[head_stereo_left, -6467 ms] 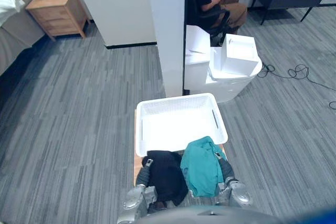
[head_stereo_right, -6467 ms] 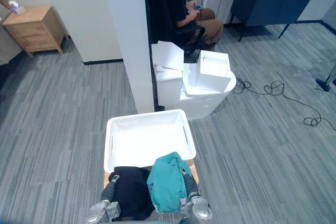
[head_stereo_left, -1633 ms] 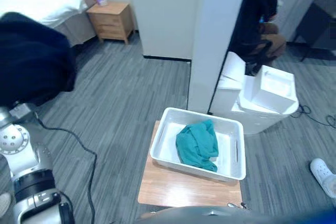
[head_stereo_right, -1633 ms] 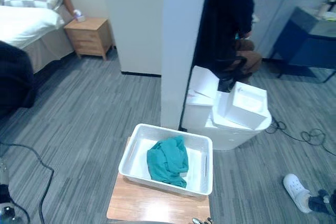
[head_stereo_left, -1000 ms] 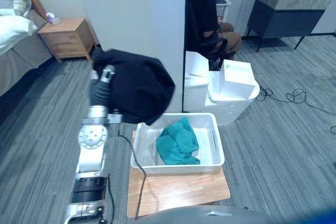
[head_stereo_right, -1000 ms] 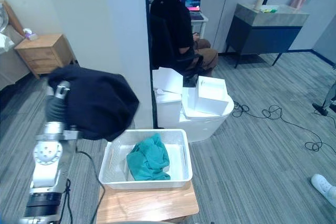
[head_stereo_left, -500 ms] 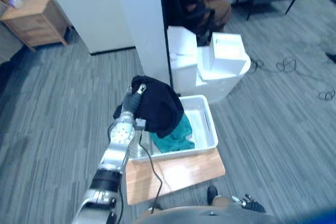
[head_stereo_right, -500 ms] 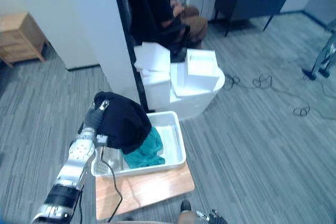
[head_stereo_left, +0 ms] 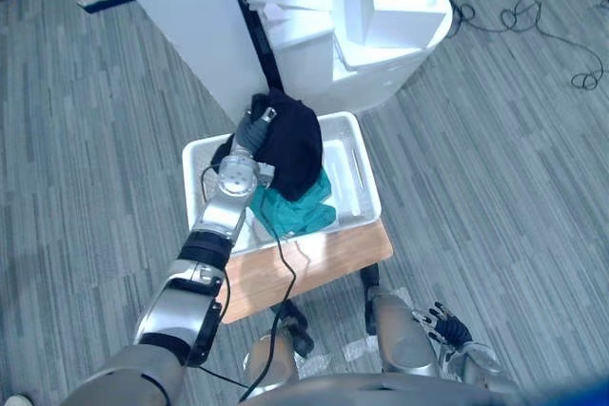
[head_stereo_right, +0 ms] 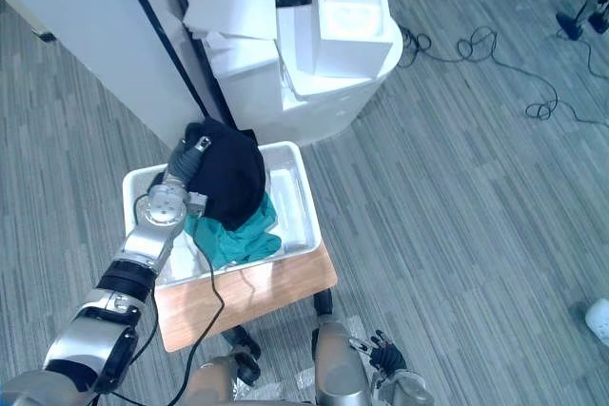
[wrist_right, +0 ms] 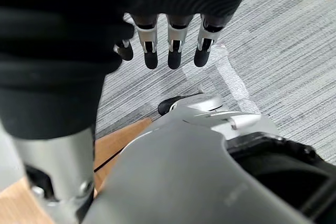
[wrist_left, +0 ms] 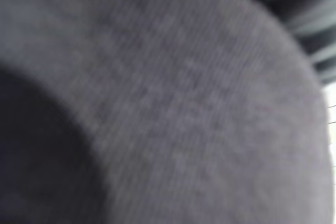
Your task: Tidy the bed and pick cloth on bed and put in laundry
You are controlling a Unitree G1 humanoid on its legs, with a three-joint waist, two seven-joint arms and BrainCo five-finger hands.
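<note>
The coming move turns on what lies under our left hand (head_stereo_left: 254, 127). The black cloth (head_stereo_left: 290, 145) is held in that hand and hangs down from it. Straight below it is the basket (head_stereo_left: 350, 166), so the cloth needs only to drop. The bundle's long axis runs from the hand's far side down toward the side nearer us. Its lower edge ends over the teal cloth (head_stereo_left: 295, 208), which already lies in the basket. We cannot tell whether the black cloth rests on the teal one or hangs just above it. The left arm is plainly the nearer one, reaching out over the basket's left half. Our right hand (head_stereo_left: 447, 327) hangs low and well apart from the basket, beyond the near edge of the wooden stand (head_stereo_left: 324, 259), and carries nothing. In the right wrist view its fingers (wrist_right: 174, 51) are straight and relaxed. Much is hidden on the left side. Dark fabric lies right against the left wrist camera. Still, the hand is clenched on the cloth. Our forearm hides the basket floor under the hand, and we cannot make out the cloth's far edge against the basket's back wall.
</note>
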